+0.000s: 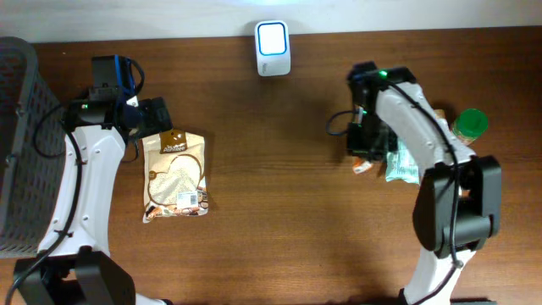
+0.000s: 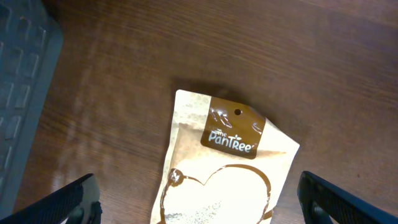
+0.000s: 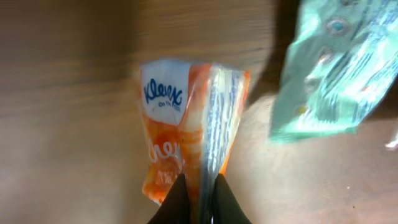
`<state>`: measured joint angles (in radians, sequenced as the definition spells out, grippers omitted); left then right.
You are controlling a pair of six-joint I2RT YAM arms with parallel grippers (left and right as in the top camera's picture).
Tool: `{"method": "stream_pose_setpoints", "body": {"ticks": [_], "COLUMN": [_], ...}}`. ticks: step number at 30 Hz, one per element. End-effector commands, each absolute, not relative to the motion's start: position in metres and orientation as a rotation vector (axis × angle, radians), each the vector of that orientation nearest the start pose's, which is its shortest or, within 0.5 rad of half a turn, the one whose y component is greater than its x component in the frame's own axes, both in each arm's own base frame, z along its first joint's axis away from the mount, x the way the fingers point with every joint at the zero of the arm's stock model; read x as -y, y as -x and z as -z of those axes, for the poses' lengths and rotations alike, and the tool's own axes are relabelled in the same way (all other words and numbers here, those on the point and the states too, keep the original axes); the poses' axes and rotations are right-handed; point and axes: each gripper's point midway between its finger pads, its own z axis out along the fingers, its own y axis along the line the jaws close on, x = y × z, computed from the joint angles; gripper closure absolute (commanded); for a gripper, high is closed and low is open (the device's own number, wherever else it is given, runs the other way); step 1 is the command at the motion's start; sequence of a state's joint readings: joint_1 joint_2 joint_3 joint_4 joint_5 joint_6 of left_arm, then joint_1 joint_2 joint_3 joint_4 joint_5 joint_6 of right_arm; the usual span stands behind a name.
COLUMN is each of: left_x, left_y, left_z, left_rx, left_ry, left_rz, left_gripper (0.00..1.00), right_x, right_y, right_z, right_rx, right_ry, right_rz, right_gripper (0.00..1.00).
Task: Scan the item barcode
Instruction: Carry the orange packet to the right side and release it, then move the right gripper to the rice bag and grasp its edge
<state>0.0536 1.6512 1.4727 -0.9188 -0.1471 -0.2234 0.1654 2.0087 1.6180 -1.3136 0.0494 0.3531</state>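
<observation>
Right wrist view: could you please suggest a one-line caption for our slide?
Right end effector shut on an orange Kleenex pack, a green packet beside it on the table.

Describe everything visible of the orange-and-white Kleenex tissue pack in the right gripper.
The orange-and-white Kleenex tissue pack looks soft, wrapped in glossy crinkled plastic film: white end with a blue Kleenex logo, orange below with white lettering. The right gripper is shut on a fold of film at its orange end. The brown wooden table lies behind it; whether it rests there is unclear. A mint-green packet sits beside it, apart.
</observation>
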Motion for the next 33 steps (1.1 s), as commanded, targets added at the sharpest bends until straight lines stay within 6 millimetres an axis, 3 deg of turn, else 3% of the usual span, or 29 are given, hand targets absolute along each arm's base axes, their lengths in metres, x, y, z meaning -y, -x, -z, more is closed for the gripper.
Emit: {"method": "stream_pose_setpoints", "body": {"ticks": [1,7,9,10,12,13,14,19,23,27,30,33], "left_x": [-0.049,-0.049,-0.049,-0.049,-0.049,-0.049,-0.049,-0.049,-0.049,-0.049,-0.049,-0.049], "left_y": [-0.405,-0.405,-0.405,-0.405,-0.405,-0.405,-0.405,-0.405,-0.405,-0.405,-0.405,-0.405], "left_z": [-0.182,-0.182,-0.182,-0.182,-0.182,-0.182,-0.182,-0.182,-0.182,-0.182,-0.182,-0.182], "left_rx": [-2.606,-2.606,-2.606,-2.606,-2.606,-2.606,-2.606,-2.606,-2.606,-2.606,-2.606,-2.606], "left_ry": [0.391,0.391,0.391,0.391,0.391,0.391,0.391,0.391,0.391,0.391,0.391,0.391], "left_rz": [-0.154,-0.154,-0.154,-0.154,-0.154,-0.154,-0.154,-0.154,-0.154,-0.154,-0.154,-0.154], "left_gripper": [0.01,0.01,0.01,0.01,0.01,0.01,0.01,0.01,0.01,0.01,0.01,0.01], "right_x": [-0.013,0.043,0.052,0.056,0.058,0.059,0.059,0.045,0.018,-0.05,-0.109,-0.164], "right_y": [-0.339,-0.329,-0.327,-0.326,-0.326,-0.326,-0.327,-0.342,-0.366,-0.395,-0.41,-0.424], "right_z": [-0.049,-0.034,-0.034,-0.034,-0.034,-0.034,-0.035,-0.058,-0.105,-0.163,-0.181,-0.182], "right_rx": [-3.231,-3.203,-3.193,-3.189,-3.184,-3.183,-3.182,-3.184,-3.136,-3.033,-2.947,-2.868], "right_ry": [-0.49,-0.763,-0.817,-0.839,-0.869,-0.871,-0.87,-0.757,-0.594,-0.304,-0.136,-0.008], "right_rz": [0.165,0.149,0.131,0.124,0.092,0.091,0.091,0.005,-0.036,-0.163,-0.369,-0.54], "right_gripper": [0.96,0.96,0.89,0.64,0.49,0.3,0.02,0.02,0.02,0.02,0.02,0.02]}}
